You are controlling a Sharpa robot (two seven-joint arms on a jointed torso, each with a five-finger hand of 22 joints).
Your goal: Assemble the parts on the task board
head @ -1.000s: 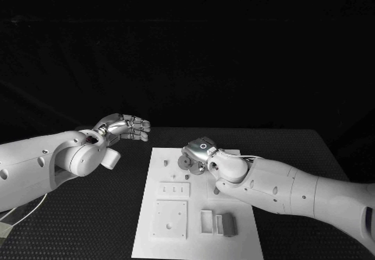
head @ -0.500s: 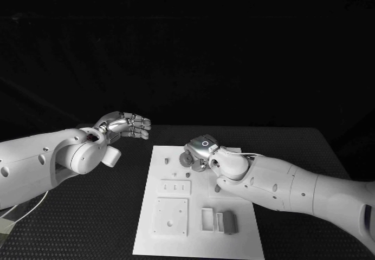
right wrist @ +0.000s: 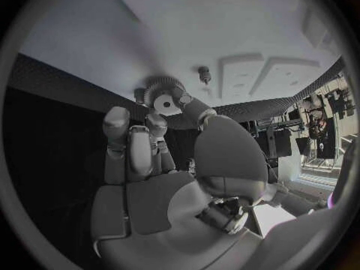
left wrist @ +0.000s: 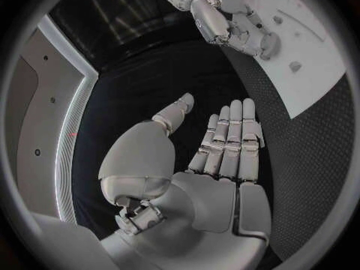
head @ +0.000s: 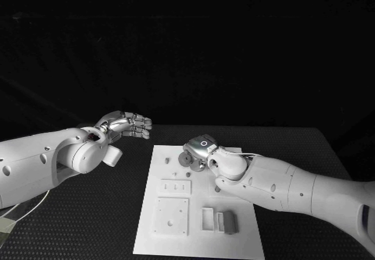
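In the head view, the task board (head: pixel 199 203) is lying in the middle of the black desk (head: pixel 94 216), its long side running away from the robot. The left hand (head: pixel 125 125) is hanging above the desk just off the board's far left corner, holding nothing, its fingers side by side and bent forward. The right hand (head: pixel 198 153) is reaching over the far part of the board, pinching a small grey gear (head: pixel 186 160) between thumb and fingers. Nearer the robot, a grey block (head: pixel 228 222) is sitting beside a rectangular slot (head: pixel 207 219), with a square plate (head: pixel 171 217) to their left. In the left wrist view, the left hand (left wrist: pixel 225 144) is showing an empty palm, fingers straight and close together, thumb apart, over the desk (left wrist: pixel 315 162); the right hand (left wrist: pixel 236 27) is working at the board (left wrist: pixel 300 48) beyond it. In the right wrist view, the right hand (right wrist: pixel 161 144) is gripping the gear (right wrist: pixel 165 99) at its fingertips, holding it right against the board (right wrist: pixel 188 36), close to a small peg (right wrist: pixel 203 73) standing there.
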